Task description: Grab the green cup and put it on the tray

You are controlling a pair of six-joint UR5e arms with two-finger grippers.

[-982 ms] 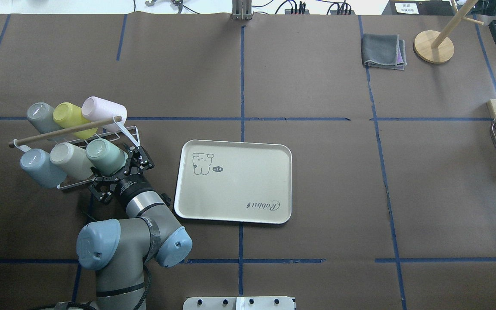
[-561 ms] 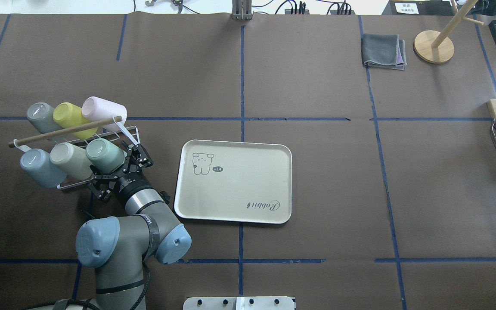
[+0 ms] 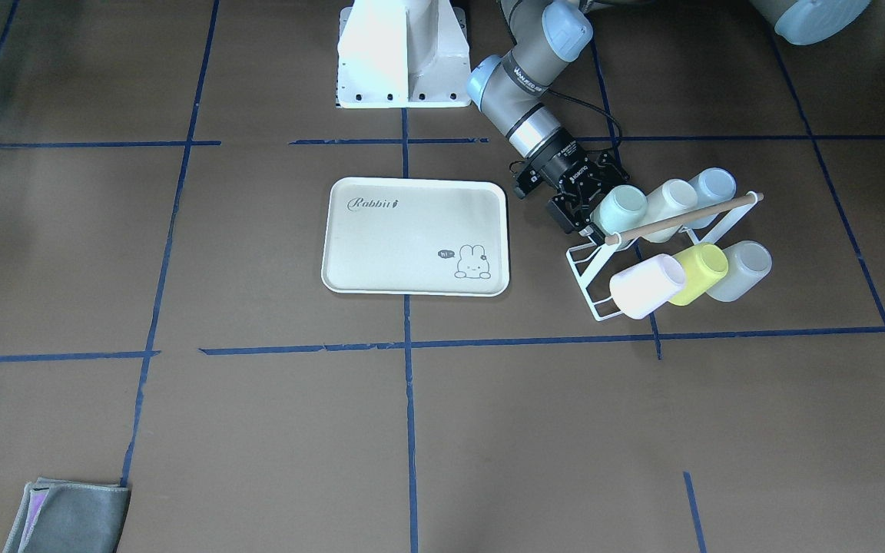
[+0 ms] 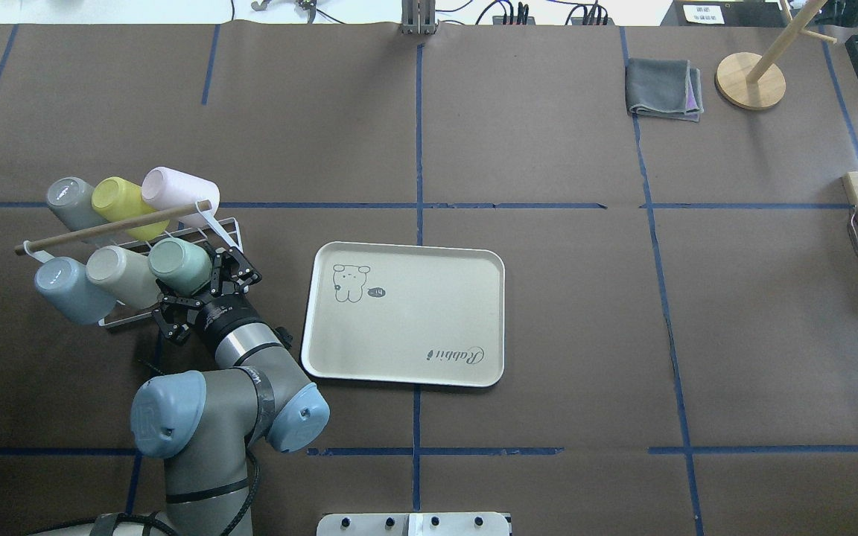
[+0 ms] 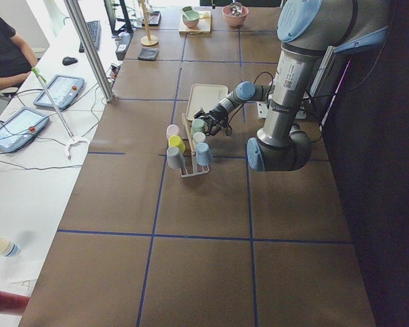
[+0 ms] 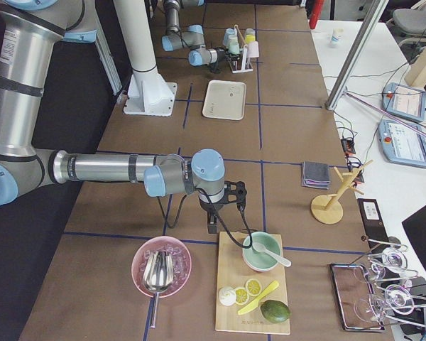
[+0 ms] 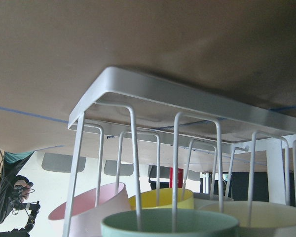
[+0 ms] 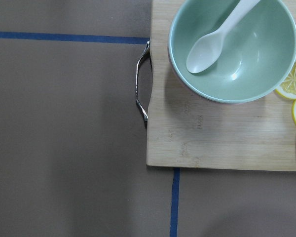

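The green cup (image 4: 176,262) lies tilted on a white wire rack (image 4: 222,225), at the right end of its near row. It also shows in the front view (image 3: 618,209), and its rim fills the bottom of the left wrist view (image 7: 170,224). My left gripper (image 4: 204,289) is open, with one jaw on each side of the cup's mouth end. The cream tray (image 4: 429,327) lies flat just right of the rack, with nothing on it. My right gripper (image 6: 213,222) shows only in the exterior right view, far off by a wooden board; it is open.
The rack also holds blue (image 4: 64,286), cream (image 4: 120,275), grey (image 4: 68,197), yellow-green (image 4: 120,197) and pink (image 4: 176,190) cups under a wooden rod (image 4: 101,229). A grey cloth (image 4: 663,88) and a wooden stand (image 4: 751,80) lie far right. The board holds a green bowl (image 8: 232,47).
My left gripper has crept a little further along the green cup. The cup stays on the rack. The tray has not moved.
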